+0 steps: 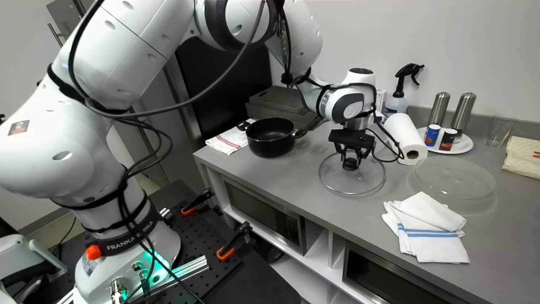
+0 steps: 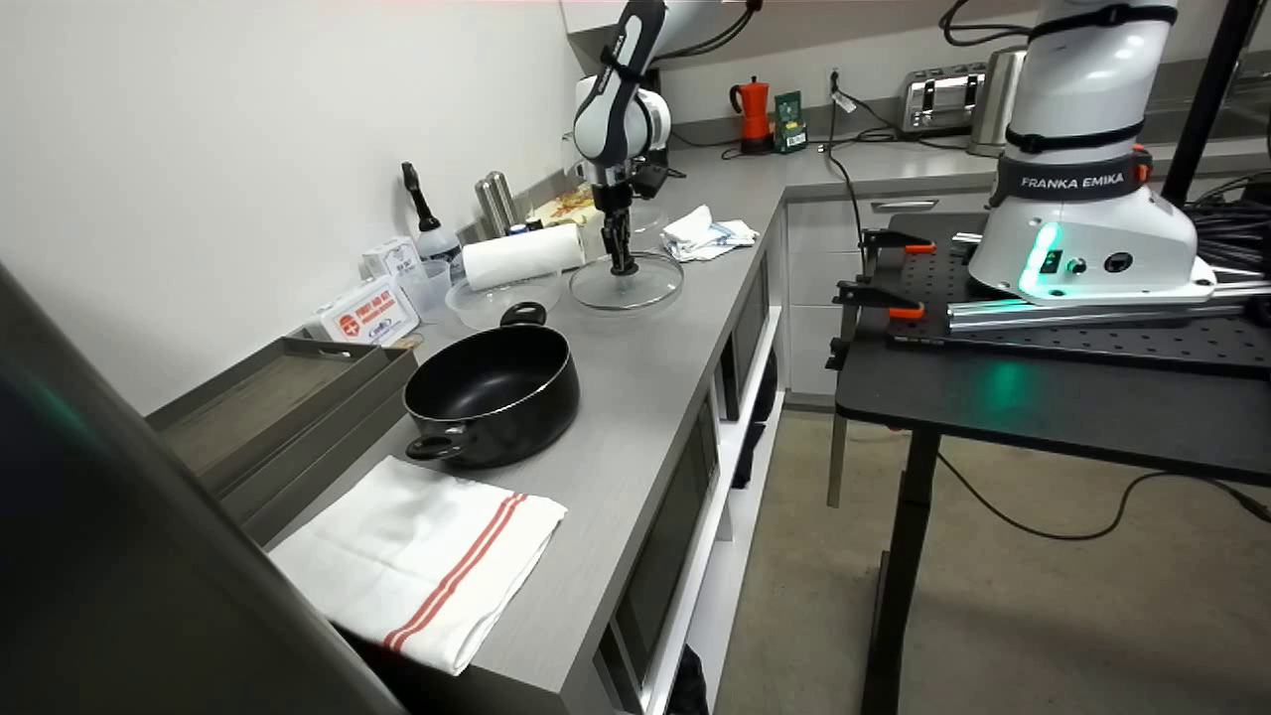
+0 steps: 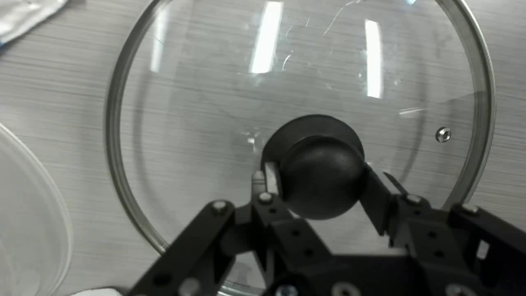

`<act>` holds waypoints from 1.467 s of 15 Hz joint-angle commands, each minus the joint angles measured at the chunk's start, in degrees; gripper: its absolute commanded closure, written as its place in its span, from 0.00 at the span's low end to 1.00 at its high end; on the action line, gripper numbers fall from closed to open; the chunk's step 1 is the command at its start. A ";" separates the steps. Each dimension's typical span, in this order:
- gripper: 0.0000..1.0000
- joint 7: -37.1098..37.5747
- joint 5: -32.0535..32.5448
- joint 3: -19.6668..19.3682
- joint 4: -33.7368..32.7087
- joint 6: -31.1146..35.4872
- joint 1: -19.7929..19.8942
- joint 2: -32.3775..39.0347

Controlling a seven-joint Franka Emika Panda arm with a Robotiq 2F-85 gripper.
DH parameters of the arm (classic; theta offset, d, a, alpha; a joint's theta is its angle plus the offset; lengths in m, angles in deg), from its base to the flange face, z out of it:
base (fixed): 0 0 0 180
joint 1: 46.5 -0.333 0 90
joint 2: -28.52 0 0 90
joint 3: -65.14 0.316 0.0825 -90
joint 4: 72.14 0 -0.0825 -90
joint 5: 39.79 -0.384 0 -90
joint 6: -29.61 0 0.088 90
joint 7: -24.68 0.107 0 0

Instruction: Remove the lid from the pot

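Note:
The lid (image 1: 335, 182) is round clear glass with a metal rim and a dark centre knob. It is at the counter surface beside the pot; I cannot tell whether its rim touches the counter. It also shows in an exterior view (image 2: 645, 291) and fills the wrist view (image 3: 197, 98). My gripper (image 1: 350, 162) points down over the lid. In the wrist view my gripper's fingers (image 3: 320, 174) press against both sides of the knob, so it is shut on the lid. The pot (image 1: 270, 145) is black, upright and uncovered, apart from the lid; it also shows in an exterior view (image 2: 516, 422).
A paper towel roll (image 1: 403, 133) lies behind the lid. A clear dome (image 1: 460, 181) and a blue-striped towel (image 1: 434, 240) lie to one side. A white plate (image 1: 464, 145) holds shakers. Grey trays (image 2: 288, 417) and a red-striped towel (image 2: 417, 556) lie near the pot.

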 commanded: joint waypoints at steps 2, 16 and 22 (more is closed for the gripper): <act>0.75 2.68 0.98 -0.78 -6.00 -4.13 0.29 0.99; 0.75 6.58 -0.09 -1.60 -24.70 -20.66 0.48 8.81; 0.75 6.91 -0.39 -1.19 -30.51 -23.98 0.52 14.79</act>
